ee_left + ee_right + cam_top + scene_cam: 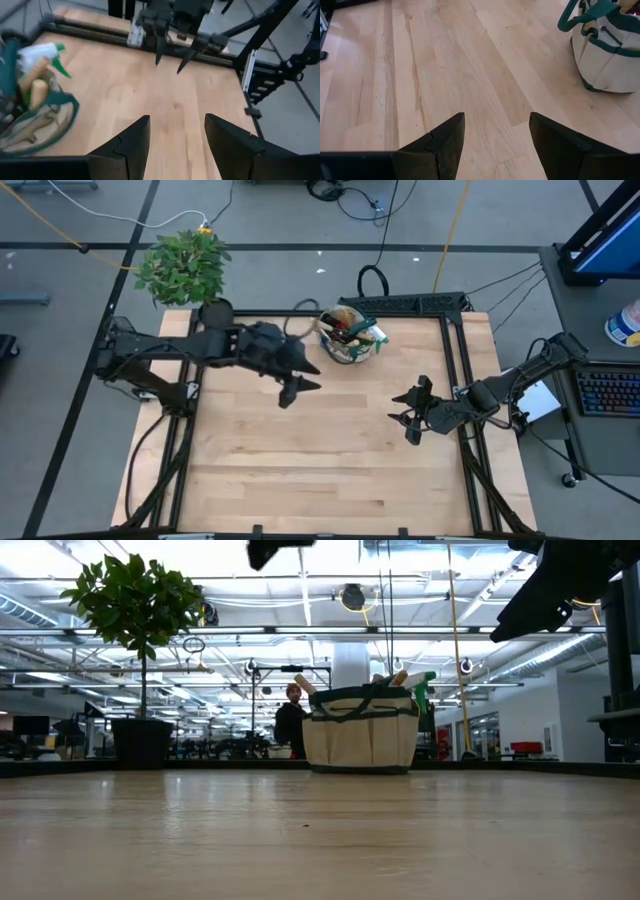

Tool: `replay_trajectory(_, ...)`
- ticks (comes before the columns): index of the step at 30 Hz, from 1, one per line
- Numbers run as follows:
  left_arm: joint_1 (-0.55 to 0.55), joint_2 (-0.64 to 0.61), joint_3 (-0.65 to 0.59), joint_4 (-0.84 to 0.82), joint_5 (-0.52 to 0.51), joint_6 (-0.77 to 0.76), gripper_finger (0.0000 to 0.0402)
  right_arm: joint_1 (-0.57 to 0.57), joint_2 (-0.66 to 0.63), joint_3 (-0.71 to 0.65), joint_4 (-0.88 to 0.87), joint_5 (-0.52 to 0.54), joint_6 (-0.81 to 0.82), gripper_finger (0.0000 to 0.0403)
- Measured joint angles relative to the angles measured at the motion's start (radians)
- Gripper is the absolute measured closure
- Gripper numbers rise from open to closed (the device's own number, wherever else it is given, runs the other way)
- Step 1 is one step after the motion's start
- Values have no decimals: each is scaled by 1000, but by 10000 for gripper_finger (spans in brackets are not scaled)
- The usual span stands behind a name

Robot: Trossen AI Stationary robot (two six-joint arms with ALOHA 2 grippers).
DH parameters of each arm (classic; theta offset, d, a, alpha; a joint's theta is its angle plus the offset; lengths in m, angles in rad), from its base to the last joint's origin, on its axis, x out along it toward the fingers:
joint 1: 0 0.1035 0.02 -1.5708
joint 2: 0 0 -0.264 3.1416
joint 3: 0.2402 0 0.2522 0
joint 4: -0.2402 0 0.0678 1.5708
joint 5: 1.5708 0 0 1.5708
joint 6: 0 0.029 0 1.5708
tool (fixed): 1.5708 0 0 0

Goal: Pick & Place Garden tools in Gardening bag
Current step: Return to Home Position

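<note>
Beige gardening bag [345, 356] near far table [300, 470] edge (tools [346, 329] inside).

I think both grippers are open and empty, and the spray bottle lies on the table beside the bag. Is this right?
One thing is wrong: the spray bottle does not lie beside the bag but sticks out of its mouth, as the left wrist view shows. The left gripper and right gripper are indeed open and empty.
</note>
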Motion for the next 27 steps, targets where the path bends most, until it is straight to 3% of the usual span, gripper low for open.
replay_trajectory(6, -5, -116, -133, 85, 5, -3, 206, 0, -9, 0, 1, -2, 2, 188)
replay_trajectory(19, -52, -489, -590, 403, -63, -83, 206, -29, -107, 1, 8, -106, -66, 188)
replay_trajectory(27, -72, -658, -747, 439, -72, -107, 206, -59, -201, 0, -10, -102, -121, 188)
